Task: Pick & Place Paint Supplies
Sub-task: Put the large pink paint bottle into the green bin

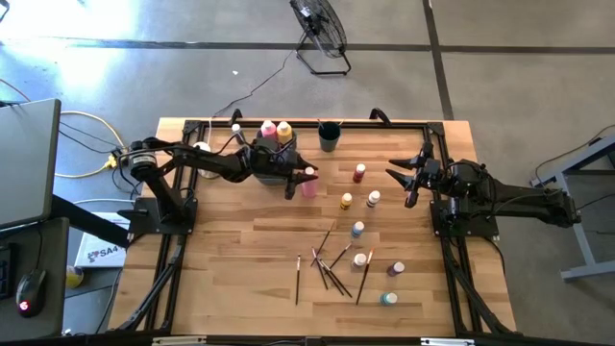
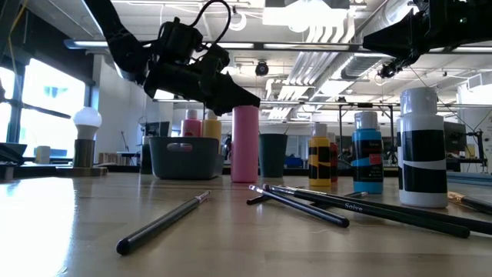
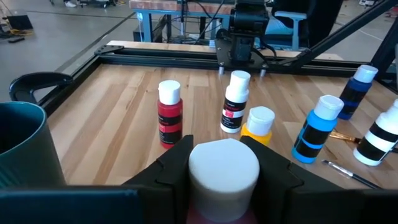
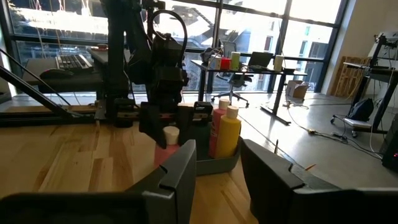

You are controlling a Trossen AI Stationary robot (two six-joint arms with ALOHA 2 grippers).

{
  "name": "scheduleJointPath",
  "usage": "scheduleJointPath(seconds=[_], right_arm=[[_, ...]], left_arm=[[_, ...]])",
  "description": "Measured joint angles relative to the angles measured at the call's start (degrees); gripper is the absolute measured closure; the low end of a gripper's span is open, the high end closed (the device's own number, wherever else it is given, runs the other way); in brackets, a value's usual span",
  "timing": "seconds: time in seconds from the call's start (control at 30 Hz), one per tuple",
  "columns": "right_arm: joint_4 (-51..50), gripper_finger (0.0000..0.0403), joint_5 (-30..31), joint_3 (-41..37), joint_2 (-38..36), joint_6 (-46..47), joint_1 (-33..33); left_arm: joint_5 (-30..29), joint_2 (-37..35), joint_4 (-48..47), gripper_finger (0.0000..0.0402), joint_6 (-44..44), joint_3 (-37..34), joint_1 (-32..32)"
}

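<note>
The left gripper (image 1: 304,180) is part open around the white cap of a tall pink squeeze bottle (image 2: 245,145), which stands upright on the wooden tabletop (image 1: 240,250) just beside a grey bin (image 2: 182,157) holding pink and yellow bottles. The right gripper (image 1: 404,177) hovers at the tabletop's right edge, fingers apart and empty.

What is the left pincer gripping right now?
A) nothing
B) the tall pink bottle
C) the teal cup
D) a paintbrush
A: the left pincer is still part open around the white cap of the tall pink bottle, which stands just beside the grey bin.
</note>
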Motion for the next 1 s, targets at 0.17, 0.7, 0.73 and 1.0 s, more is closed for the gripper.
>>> scheduleJointPath(seconds=[0.17,0.7,0.73,1.0], right_arm=[[0.0,0.0282,-0.01,0.0,-0.01,0.0,0.0],[-0.17,0.0282,0.01,0.0,0.01,0.0,0.0],[-0.17,0.0282,-0.01,0.0,0.01,0.0,0.0],[-0.2,0.0282,-0.01,0.0,-0.01,0.0,0.0]], left_arm=[[0.04,0.0,0.0,0.0271,-0.51,0.0,-0.04],[-0.23,-8.85,-3.7,0.0275,0.3,-0.13,0.0],[-0.3,-9.91,-3.84,0.028,0.73,-0.13,0.0],[-5.53,-17.44,-11.48,0.0334,3.95,-0.11,0.0]])
